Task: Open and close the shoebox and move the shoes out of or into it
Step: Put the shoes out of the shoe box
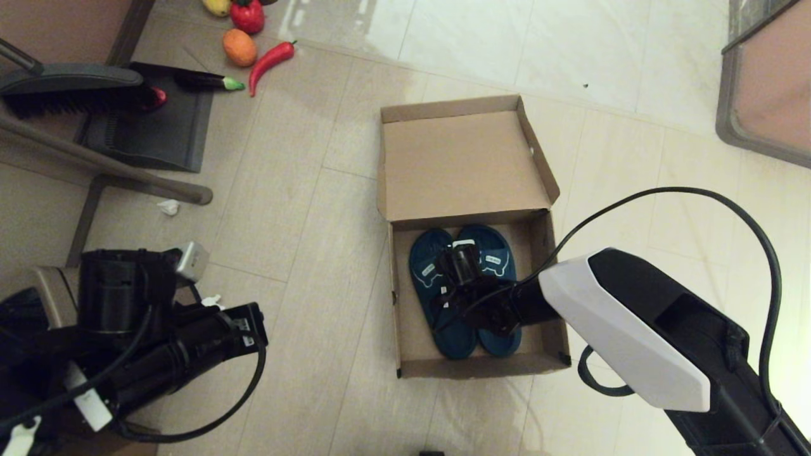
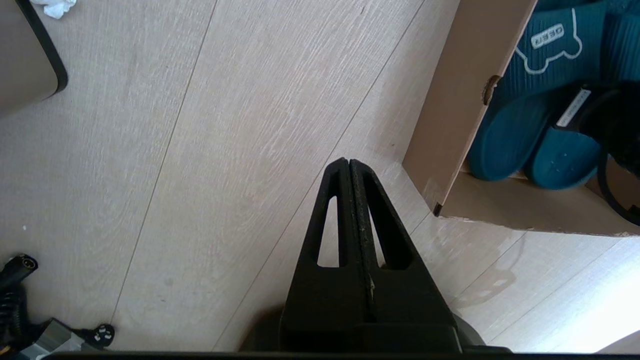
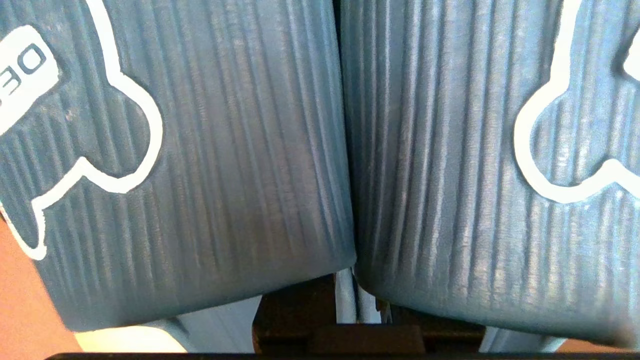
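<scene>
The brown shoebox (image 1: pixel 475 366) stands open on the floor, its lid (image 1: pixel 462 164) folded back on the far side. Both teal shoes (image 1: pixel 427 266) lie side by side inside, toes toward the lid. My right gripper (image 1: pixel 462 266) reaches down into the box between them. In the right wrist view the two ribbed straps (image 3: pixel 225 150) fill the picture; the right gripper (image 3: pixel 347 310) has one finger under each strap and clamps their touching inner sides. My left gripper (image 2: pixel 348 162) is shut and empty over bare floor, beside the shoebox (image 2: pixel 465 100) near its corner.
Toy vegetables, among them a red chili (image 1: pixel 272 58) and an orange (image 1: pixel 239 47), lie at the far left by a black dustpan (image 1: pixel 152 120) and brush. A crumpled paper scrap (image 1: pixel 168 206) lies near a table leg. Furniture (image 1: pixel 766 82) stands at the far right.
</scene>
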